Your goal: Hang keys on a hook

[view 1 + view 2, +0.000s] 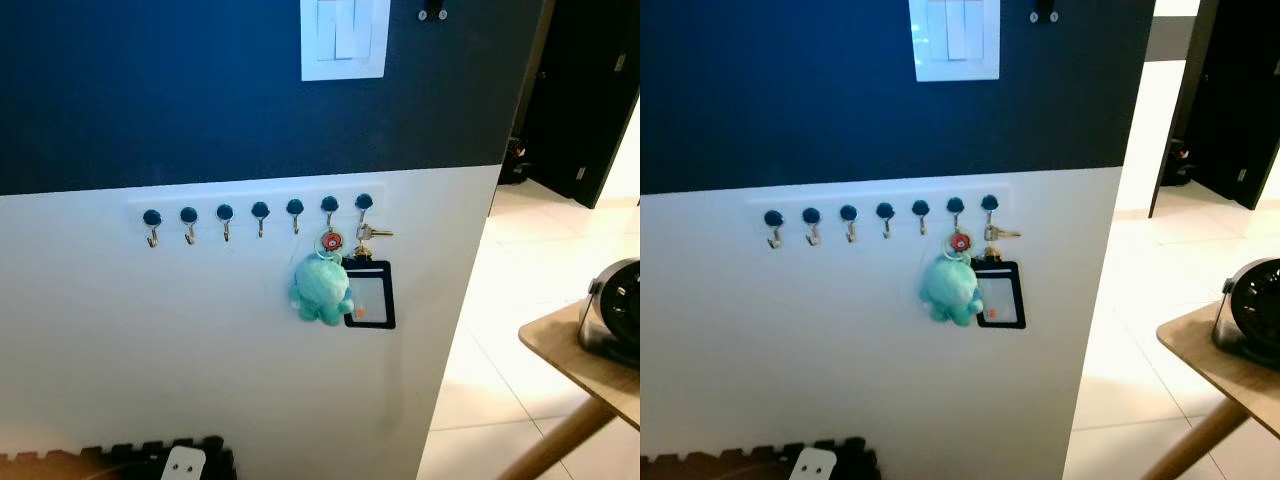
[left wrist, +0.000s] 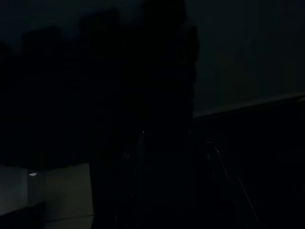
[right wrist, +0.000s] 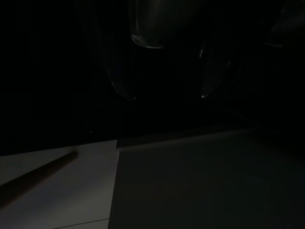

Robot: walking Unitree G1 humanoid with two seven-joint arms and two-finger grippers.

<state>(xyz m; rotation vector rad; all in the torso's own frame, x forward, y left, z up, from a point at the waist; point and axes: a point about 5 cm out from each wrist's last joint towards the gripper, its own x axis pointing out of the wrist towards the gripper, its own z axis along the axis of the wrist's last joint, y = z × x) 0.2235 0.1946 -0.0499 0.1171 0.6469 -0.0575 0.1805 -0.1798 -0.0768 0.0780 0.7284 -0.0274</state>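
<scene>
A row of several dark-knobbed hooks [image 1: 260,212] runs along a white rail on the wall. A bunch of keys [image 1: 372,235] hangs from the rightmost hook [image 1: 363,204]. With it hangs a black card holder; a teal plush toy [image 1: 321,288] and a small red charm [image 1: 331,240] hang from the next hook. The remaining hooks are bare. Both wrist views are very dark. In the right wrist view I make out faint glints of the fingers [image 3: 125,90] against shade.
A white switch plate [image 1: 344,38] sits on the dark upper wall. A wooden table [image 1: 560,345] with a round grey appliance [image 1: 615,310] stands at the right. A dark doorway [image 1: 585,90] opens at the far right. A black mat [image 1: 150,462] lies at the wall's foot.
</scene>
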